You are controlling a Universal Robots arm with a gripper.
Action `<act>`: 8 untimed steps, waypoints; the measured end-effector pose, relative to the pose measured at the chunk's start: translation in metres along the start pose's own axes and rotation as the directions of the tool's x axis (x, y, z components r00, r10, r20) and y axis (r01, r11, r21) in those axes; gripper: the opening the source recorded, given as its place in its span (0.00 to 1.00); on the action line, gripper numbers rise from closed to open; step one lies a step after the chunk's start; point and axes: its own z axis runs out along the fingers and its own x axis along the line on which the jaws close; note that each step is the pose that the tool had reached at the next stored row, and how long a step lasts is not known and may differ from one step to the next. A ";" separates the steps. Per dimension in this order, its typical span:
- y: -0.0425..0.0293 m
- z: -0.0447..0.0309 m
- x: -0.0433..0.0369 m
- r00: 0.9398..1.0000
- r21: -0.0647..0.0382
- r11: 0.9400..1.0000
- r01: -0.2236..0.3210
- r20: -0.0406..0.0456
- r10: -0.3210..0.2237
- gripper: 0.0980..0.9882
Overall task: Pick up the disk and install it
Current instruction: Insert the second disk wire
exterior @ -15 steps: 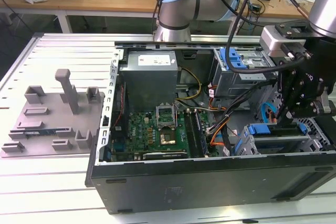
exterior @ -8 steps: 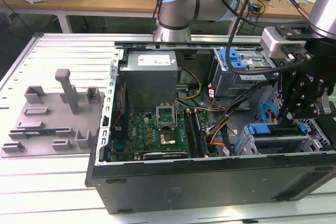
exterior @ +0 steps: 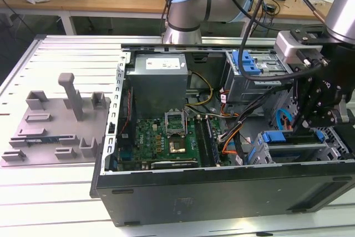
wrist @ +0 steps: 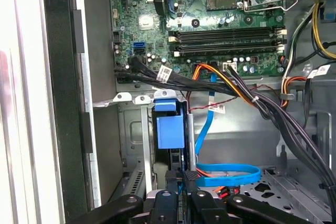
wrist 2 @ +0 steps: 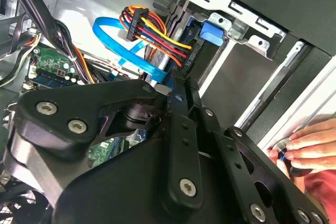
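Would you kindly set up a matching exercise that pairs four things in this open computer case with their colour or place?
Things:
1. Power supply
2. Flat data cable
3. Fixture plate
4. Hand

Descriptions:
A. Blue, looped on the case floor near the drive bay
B. Grey block with a white sticker, behind the motherboard in the exterior view
C. Against the case's outer edge, in the second wrist view
D. Grey, on the table at the exterior view's left, outside the case

Pairs: 1-B, 2-A, 3-D, 4-C
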 end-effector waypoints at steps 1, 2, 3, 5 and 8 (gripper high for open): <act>0.0000 0.0004 0.0000 1.000 0.000 1.000 0.001 -0.001 -0.001 0.07; 0.0000 0.0008 -0.0001 1.000 0.000 1.000 0.002 -0.001 -0.002 0.07; 0.0000 0.0011 -0.0001 1.000 0.000 1.000 0.002 -0.001 -0.002 0.07; 0.0000 0.0016 -0.0003 1.000 0.000 1.000 0.004 -0.002 -0.004 0.07; 0.0001 0.0022 -0.0004 1.000 0.000 1.000 0.006 -0.002 -0.006 0.07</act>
